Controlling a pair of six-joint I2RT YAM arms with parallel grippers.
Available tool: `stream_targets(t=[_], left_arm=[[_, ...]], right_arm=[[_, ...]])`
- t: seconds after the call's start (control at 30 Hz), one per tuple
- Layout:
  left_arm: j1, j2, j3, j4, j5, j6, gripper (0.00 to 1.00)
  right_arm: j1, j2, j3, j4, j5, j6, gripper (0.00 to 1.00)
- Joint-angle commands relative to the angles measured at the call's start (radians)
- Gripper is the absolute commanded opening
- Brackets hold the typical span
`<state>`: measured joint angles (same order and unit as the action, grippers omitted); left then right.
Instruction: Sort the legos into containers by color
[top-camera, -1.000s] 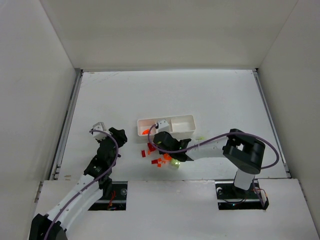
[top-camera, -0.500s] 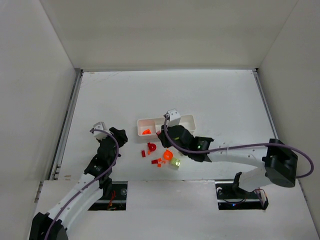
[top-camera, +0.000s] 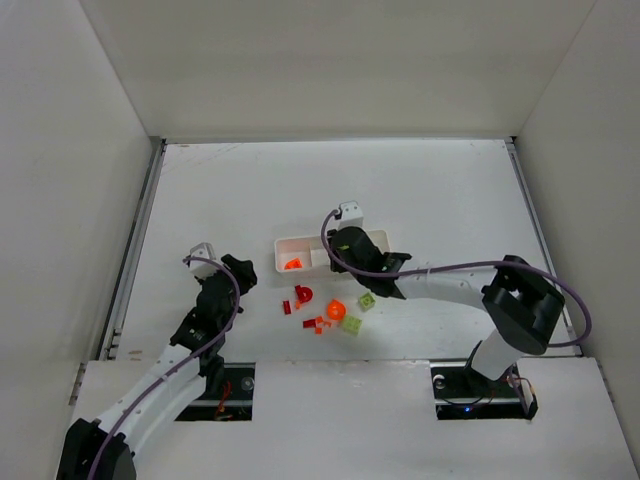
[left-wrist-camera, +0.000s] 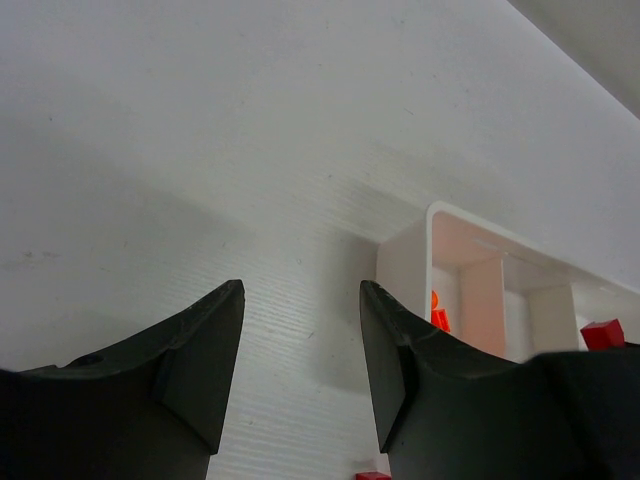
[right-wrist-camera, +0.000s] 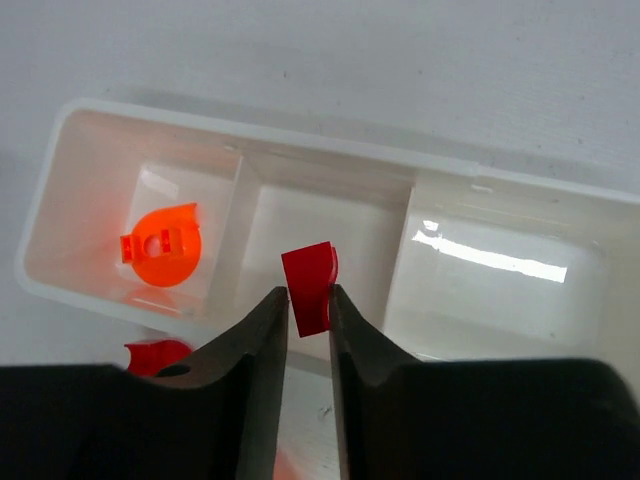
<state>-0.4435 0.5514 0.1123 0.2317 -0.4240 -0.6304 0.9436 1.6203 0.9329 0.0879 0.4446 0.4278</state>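
Note:
The white tray (top-camera: 288, 245) has three compartments in a row; in the right wrist view its rim (right-wrist-camera: 300, 135) shows only in part. An orange round lego (right-wrist-camera: 160, 246) lies in the left compartment. My right gripper (right-wrist-camera: 308, 292) is opening around a small red lego (right-wrist-camera: 310, 285), held above the middle compartment's near wall. In the top view the right gripper (top-camera: 345, 258) covers the tray's middle. Loose red (top-camera: 302, 294), orange (top-camera: 335, 310) and yellow-green (top-camera: 352, 323) legos lie on the table in front of the tray. My left gripper (left-wrist-camera: 300, 300) is open and empty, left of the tray (left-wrist-camera: 432, 225).
White walls enclose the table on three sides. A metal rail (top-camera: 135, 245) runs along the left edge. A second yellow-green lego (top-camera: 368, 301) lies beside the right arm's forearm. A red piece (left-wrist-camera: 603, 333) shows behind the left gripper's right finger.
The right gripper has risen from the loose pile and moved back over the tray with the red lego. The right arm's elbow swung back left. The left arm barely moved.

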Motion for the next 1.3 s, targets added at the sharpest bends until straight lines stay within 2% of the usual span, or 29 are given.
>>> stream_targets(t=[0.0,0.1,0.2,0.37,0.47,0.57,0.67,0.7,0.9,1.27], left_arm=[[-0.004,0.005,0.004,0.049,0.001,-0.005,0.47],[-0.001,-0.005,0.003,0.046,0.007,-0.005,0.47],[-0.004,-0.007,0.001,0.049,0.007,-0.003,0.47],[-0.010,0.001,0.004,0.049,0.010,-0.005,0.46],[-0.016,0.004,0.009,0.043,0.013,-0.005,0.45],[-0.031,0.004,0.010,0.046,0.004,0.001,0.45],[-0.039,0.005,0.013,0.047,0.004,0.001,0.45],[-0.042,0.005,0.015,0.049,0.002,0.003,0.45],[-0.050,-0.004,0.018,0.034,0.011,0.001,0.45],[-0.067,-0.005,0.032,-0.003,0.014,-0.003,0.45]], right_arm=[[0.002,-0.013,0.040,0.062,0.006,-0.024,0.36],[0.008,-0.034,0.006,0.072,0.014,-0.020,0.50],[0.025,-0.111,-0.069,0.064,0.048,-0.001,0.53],[0.092,-0.287,-0.196,-0.046,0.085,0.070,0.31],[0.160,-0.371,-0.249,-0.206,0.091,0.159,0.29],[0.237,-0.416,-0.275,-0.345,0.077,0.238,0.40],[0.354,-0.436,-0.289,-0.415,0.068,0.261,0.67],[0.384,-0.441,-0.298,-0.413,0.069,0.258,0.71],[0.415,-0.425,-0.289,-0.384,0.059,0.189,0.73],[0.357,-0.300,-0.218,-0.350,0.028,0.040,0.75]])
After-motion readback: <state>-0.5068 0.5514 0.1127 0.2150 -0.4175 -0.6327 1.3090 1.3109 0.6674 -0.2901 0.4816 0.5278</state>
